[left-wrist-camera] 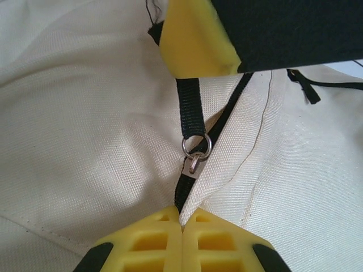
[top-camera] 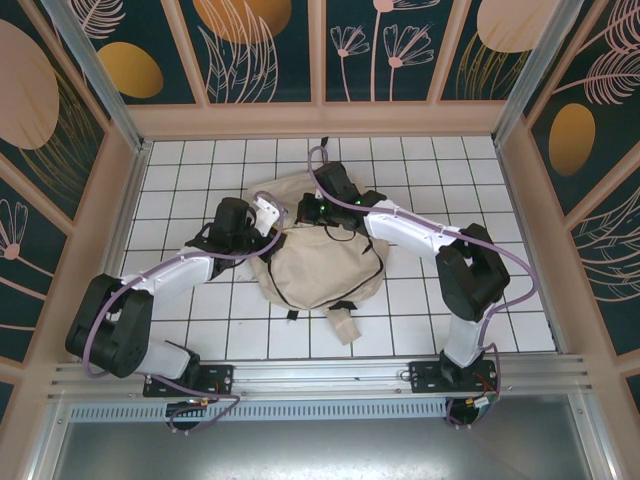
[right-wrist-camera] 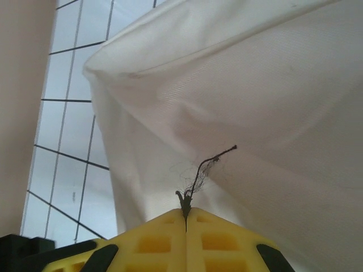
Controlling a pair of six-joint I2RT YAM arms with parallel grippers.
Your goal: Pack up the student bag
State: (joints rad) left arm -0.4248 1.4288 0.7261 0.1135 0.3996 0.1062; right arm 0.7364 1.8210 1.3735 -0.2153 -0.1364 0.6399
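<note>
The student bag [top-camera: 320, 265], beige and soft, lies crumpled in the middle of the tiled table. My left gripper [top-camera: 272, 222] is at its upper left part. In the left wrist view the left gripper [left-wrist-camera: 182, 220] is shut on a fold of the student bag's beige fabric [left-wrist-camera: 85, 141], right beside the dark zipper line. A metal ring [left-wrist-camera: 197, 146] joins the slider to a black pull strap [left-wrist-camera: 190, 107]. That strap runs under a yellow finger [left-wrist-camera: 195, 39] of my right gripper [top-camera: 300, 215]. The right gripper [right-wrist-camera: 186, 214] is shut on the strap's frayed black end, with bag cloth [right-wrist-camera: 255, 102] behind it.
A beige strap [top-camera: 345, 325] of the bag trails toward the near edge. White tiles [top-camera: 200, 170] lie bare to the left, right and back of the bag. Wooden frame walls [top-camera: 320, 120] close off the table on three sides.
</note>
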